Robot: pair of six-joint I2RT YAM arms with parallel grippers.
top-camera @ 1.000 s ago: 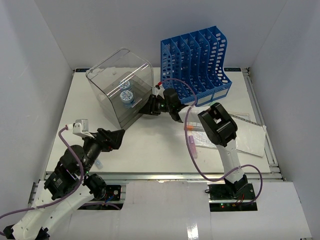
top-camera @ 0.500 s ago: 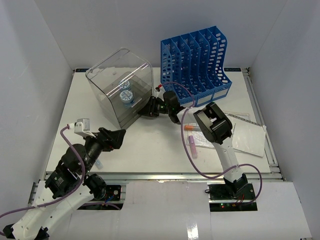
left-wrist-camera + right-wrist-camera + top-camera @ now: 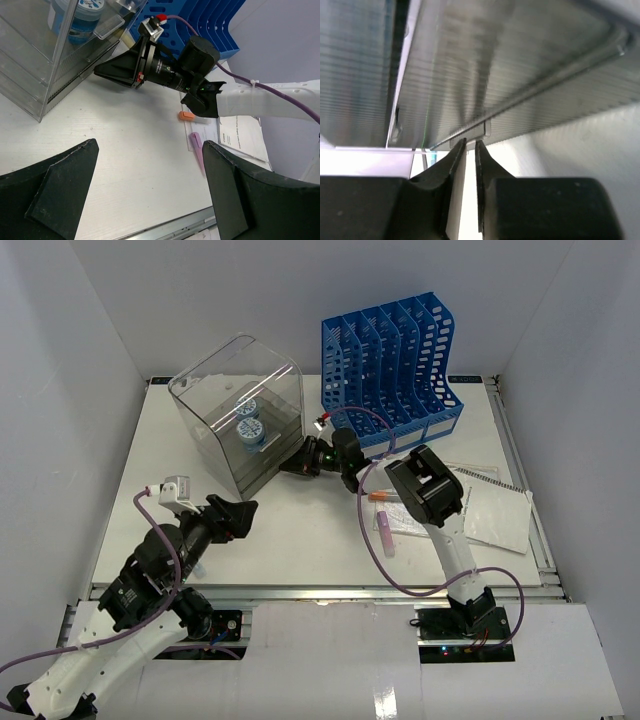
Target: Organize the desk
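White desk (image 3: 300,530): right pincer (image 3: 469,143) has pinched shut by the drawer tab (image 3: 470,131); left pincer (image 3: 150,147) gapes empty.

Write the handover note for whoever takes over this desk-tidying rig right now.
Left gripper: open, empty, over the desk front left.
Right gripper: closed to a sliver by a drawer tab, low on the clear drawer box.
Done: blue jars sit in the box; nothing else shows.
Left: pink marker, orange-capped pen and papers lie loose at right, before the blue file rack.
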